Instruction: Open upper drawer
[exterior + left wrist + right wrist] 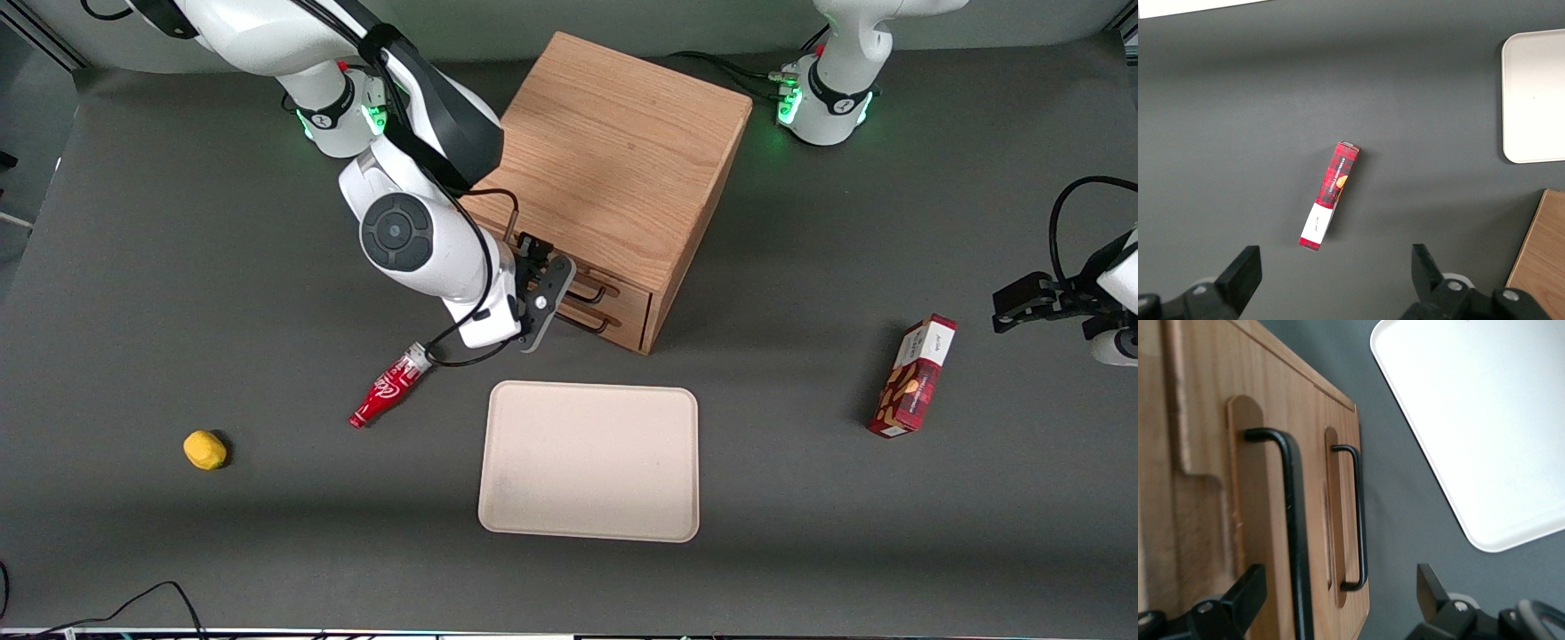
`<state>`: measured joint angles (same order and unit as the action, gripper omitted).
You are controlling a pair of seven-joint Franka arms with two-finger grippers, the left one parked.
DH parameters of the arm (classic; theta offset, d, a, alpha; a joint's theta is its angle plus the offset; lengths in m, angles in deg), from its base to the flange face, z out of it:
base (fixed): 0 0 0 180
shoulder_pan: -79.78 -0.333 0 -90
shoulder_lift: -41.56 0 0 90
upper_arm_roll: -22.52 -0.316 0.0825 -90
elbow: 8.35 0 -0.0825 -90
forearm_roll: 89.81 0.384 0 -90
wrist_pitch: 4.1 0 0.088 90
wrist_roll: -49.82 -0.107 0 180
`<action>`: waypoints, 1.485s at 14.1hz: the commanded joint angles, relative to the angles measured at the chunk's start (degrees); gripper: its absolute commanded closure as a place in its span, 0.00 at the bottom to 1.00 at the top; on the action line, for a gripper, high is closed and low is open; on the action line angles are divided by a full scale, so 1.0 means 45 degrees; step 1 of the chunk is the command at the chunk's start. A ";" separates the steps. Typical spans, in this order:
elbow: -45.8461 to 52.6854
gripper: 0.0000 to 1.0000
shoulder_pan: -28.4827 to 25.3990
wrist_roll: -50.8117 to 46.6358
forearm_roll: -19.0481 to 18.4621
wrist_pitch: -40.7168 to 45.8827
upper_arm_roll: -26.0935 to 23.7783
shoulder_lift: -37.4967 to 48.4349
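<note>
The boxy oak cabinet (613, 169) stands at the middle of the table with both drawers shut. The upper drawer (625, 296) carries a thin black wire handle (594, 292); the matching lower drawer (622, 327) sits beneath it. My right arm's gripper (553, 286) hovers just in front of the drawer fronts, open and holding nothing. In the right wrist view the upper drawer's handle (1295, 520) runs between the spread fingers of the gripper (1339, 581), close to one finger (1251, 590), without touching either. The lower handle (1358, 520) lies nearer the table.
A beige tray (589, 460) lies nearer the front camera than the cabinet. A red cola bottle (388, 389) lies beside the gripper's wrist, and a yellow lump (204, 449) sits toward the working arm's end. A red box (914, 377) lies toward the parked arm's end.
</note>
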<state>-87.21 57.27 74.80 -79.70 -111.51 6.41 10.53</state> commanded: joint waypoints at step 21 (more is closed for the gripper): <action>0.3833 0.00 0.0178 0.1225 -0.2208 -0.1285 0.1997 -0.2559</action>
<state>-72.65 58.13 78.81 -88.46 -116.38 14.77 0.51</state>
